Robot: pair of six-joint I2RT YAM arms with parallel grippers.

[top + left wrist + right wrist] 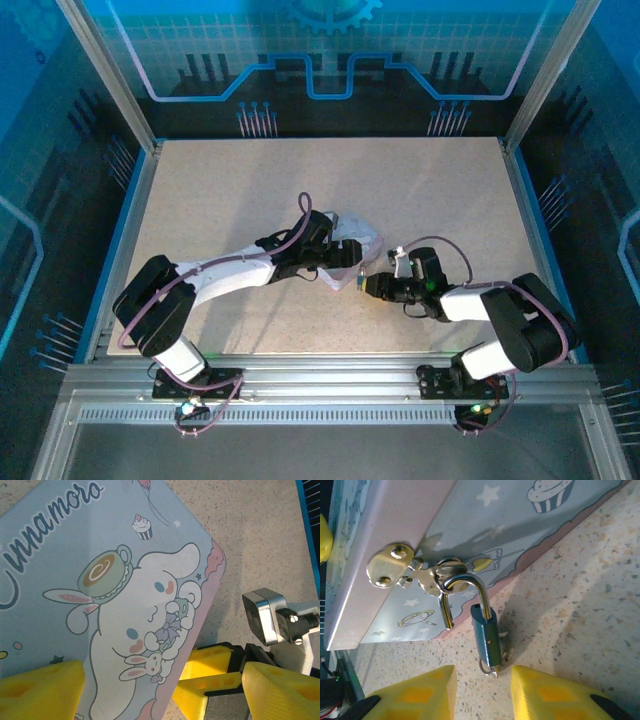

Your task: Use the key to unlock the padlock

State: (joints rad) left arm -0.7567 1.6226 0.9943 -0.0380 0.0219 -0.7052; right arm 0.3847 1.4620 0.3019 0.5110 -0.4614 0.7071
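The padlock (pixel 486 636) has a dark teal body and hangs from the hasp (pixel 390 566) of the pale cartoon-printed box (pixel 485 525). Its shackle (pixel 465 587) stands open, with one leg free of the body. The key (pixel 489 669) shows as a small silvery loop sticking out of the lock's lower end. My right gripper (pixel 482 692) is open, its yellow fingertips (pixel 427 692) just short of the key on either side and nothing between them. My left gripper (pixel 160 695) is open wide and straddles the box's (pixel 100 580) corner. The right gripper's fingers (pixel 210 672) sit lower down, outside that gap.
The box (pixel 360 240) lies mid-table on the speckled tabletop (pixel 250 190), with my left gripper (pixel 335 262) on it and my right gripper (pixel 368 287) beside its near edge. Blue rails border the table. Bare surface lies all around the box.
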